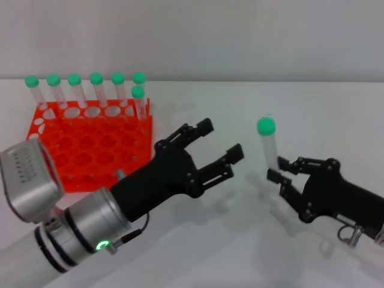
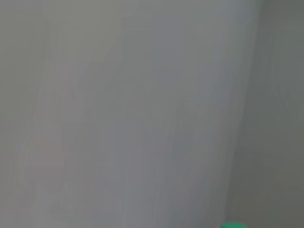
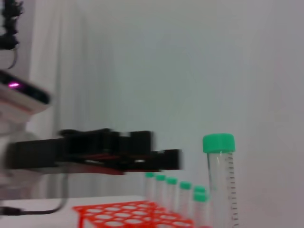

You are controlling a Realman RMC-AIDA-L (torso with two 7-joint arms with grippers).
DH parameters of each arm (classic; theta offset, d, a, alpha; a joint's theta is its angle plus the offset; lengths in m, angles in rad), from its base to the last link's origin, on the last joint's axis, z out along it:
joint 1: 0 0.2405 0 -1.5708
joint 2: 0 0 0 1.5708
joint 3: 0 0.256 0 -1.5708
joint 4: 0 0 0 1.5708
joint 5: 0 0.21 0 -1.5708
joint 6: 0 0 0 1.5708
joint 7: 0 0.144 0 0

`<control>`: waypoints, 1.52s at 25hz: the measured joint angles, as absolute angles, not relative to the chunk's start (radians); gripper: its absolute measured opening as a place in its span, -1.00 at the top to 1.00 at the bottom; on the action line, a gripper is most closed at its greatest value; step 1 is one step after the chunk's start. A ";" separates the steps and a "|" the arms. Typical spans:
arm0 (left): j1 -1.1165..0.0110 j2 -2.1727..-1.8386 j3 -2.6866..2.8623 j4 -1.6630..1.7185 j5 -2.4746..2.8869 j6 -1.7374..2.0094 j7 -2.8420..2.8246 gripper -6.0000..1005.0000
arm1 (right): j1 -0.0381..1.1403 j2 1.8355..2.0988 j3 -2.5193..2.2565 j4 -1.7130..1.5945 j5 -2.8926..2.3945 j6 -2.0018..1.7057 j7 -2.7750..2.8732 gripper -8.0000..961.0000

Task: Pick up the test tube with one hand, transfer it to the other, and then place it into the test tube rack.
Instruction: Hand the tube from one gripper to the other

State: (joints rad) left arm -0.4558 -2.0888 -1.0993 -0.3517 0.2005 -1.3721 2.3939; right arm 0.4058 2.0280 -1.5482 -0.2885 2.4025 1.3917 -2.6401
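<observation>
**Handover stage: tube held upright between the two claws**

Head view: our right claw [image 1: 278, 169] is closed on the lower body of the test tube [image 1: 269, 144], cap up. Our left claw [image 1: 211, 147], fingers spread and empty, points toward it, still apart. The test tube rack [image 1: 90, 147] lies beyond the left claw.

Left wrist view: only a green cap edge shows.

Right wrist view: the tube [image 3: 220, 183] stands upright. Next, we judge, the left claw must close around it.

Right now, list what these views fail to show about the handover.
- Test tube: tip hidden behind the right gripper, head view; cut off by the edge, right wrist view.
- Left gripper: absent from left wrist view, only a green sliver.
- Test tube rack: near corner covered by left arm.
</observation>
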 joint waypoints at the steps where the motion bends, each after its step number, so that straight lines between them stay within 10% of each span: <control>1: -0.469 -2.088 -1.083 -0.363 0.203 -1.345 2.395 -0.66 | 0.406 2.028 -1.562 -0.291 2.403 1.392 -2.640 0.60; 13: -0.510 -2.091 -1.016 -0.410 0.213 -1.255 2.400 -0.66 | 0.407 2.028 -1.597 -0.297 2.404 1.392 -2.631 0.54; 32: -0.509 -2.094 -1.011 -0.446 0.195 -1.208 2.446 0.34 | 0.408 2.028 -1.599 -0.289 2.394 1.391 -2.633 0.43; 38: -0.511 -2.094 -1.009 -0.448 0.198 -1.203 2.445 0.35 | 0.412 2.028 -1.603 -0.289 2.393 1.389 -2.634 0.40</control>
